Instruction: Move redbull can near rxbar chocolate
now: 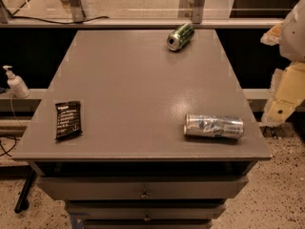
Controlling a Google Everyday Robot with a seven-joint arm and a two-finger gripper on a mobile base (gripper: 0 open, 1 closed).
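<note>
Camera view. The redbull can (214,127) lies on its side near the front right corner of the grey tabletop (133,80), its long axis running left to right. The rxbar (68,119) lies flat, well apart to the left of the redbull can and about level with it. A green can (180,36), also on its side, rests well behind the redbull can, by the far edge. A pump bottle (16,82) stands far to the left of the redbull can, off the tabletop. The gripper (285,97) hangs to the right of the redbull can and a little behind it, beyond the tabletop's edge, touching nothing. It is fully open.

Judged from this layout, the task is at its start and the step in hand is the approach and grasp. The gripper would do best to come in over the redbull can and descend straight onto its mid-length, closing across the narrow width rather than along the length. A lying can rolls readily, and the front edge is near, so a sideways nudge is the main risk. Once lifted clear, the redbull can travels left over bare surface, with the green can well out of the path. It should be released low, just beside the rxbar, not on the wrapper.
</note>
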